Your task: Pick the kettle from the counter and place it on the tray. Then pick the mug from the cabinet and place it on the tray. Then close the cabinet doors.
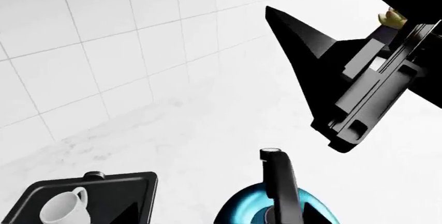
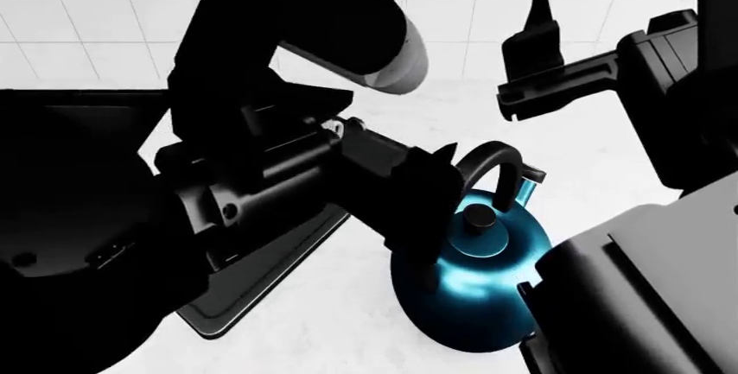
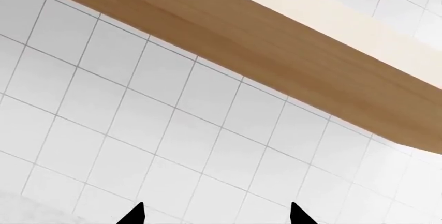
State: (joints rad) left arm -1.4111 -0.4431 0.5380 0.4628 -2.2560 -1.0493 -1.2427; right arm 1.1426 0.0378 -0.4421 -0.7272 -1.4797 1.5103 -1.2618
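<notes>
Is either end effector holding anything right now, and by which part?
The right end effector is open and empty. The left end effector is also open and empty, still short of the kettle.

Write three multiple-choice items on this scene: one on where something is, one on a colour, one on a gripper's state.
1. Where is the mug?
A. In the cabinet
B. On the tray
C. Inside the kettle

2. What colour is the kettle's body?
A. Red
B. White
C. Teal-blue

3. How is the right gripper?
A. Open, holding nothing
B. Shut on the kettle's handle
C. Shut on the mug

Answers: B, the mug stands on the tray in the left wrist view; C, the kettle is glossy teal-blue; A, the right gripper shows its tips apart with only tiled wall between.
</notes>
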